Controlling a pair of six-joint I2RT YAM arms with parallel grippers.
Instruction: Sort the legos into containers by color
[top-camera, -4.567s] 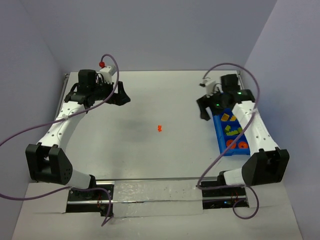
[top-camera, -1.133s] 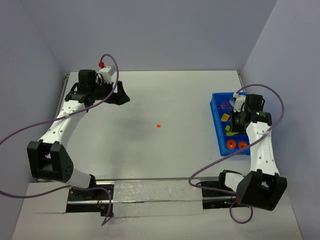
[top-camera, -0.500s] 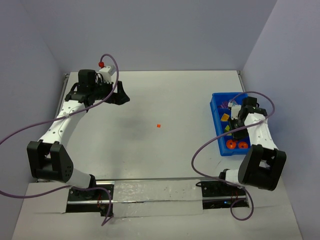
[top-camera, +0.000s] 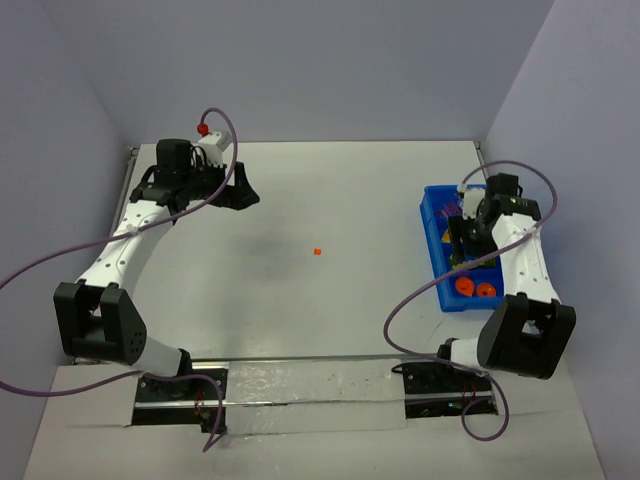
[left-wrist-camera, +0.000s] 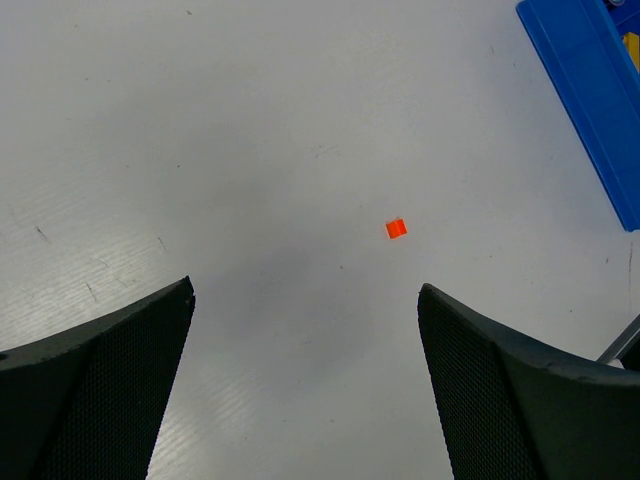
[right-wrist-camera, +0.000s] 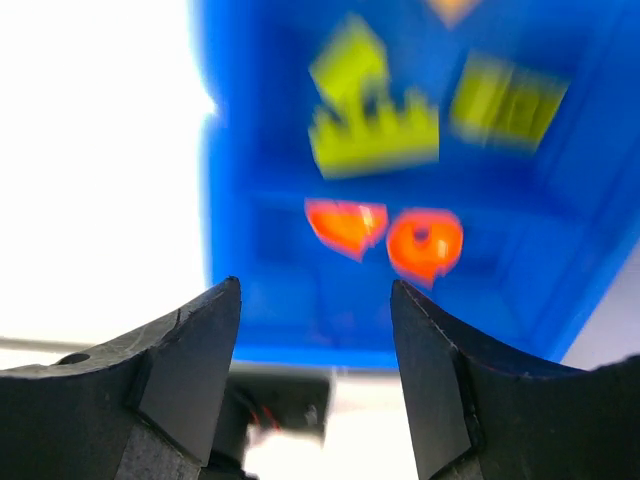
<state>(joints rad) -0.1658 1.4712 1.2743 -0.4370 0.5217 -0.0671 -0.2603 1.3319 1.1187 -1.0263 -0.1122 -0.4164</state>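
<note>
1. Both pairs of jaws stand apart and hold nothing. The left gripper hangs over the far left of the white table, and the right gripper hovers above the blue tray.
2. The sorting looks nearly finished. The tray sits at the table's right side, and most pieces lie inside it, grouped by color.
3. In the blurred right wrist view, two orange rounded pieces share one compartment. Several lime-green bricks fill the next one, across a low divider. A yellow piece just shows at the top edge, too blurred to tell which compartment it is in.
4. One loose orange piece is left to sort. It lies alone near the middle of the table, well apart from the tray and from both grippers.
5. That piece is tiny, bright orange and roughly cube-shaped in the left wrist view. It looks small enough to need a careful, centered pinch.
6. My judgement is that it belongs with the other orange pieces, at the tray's near end.
</note>
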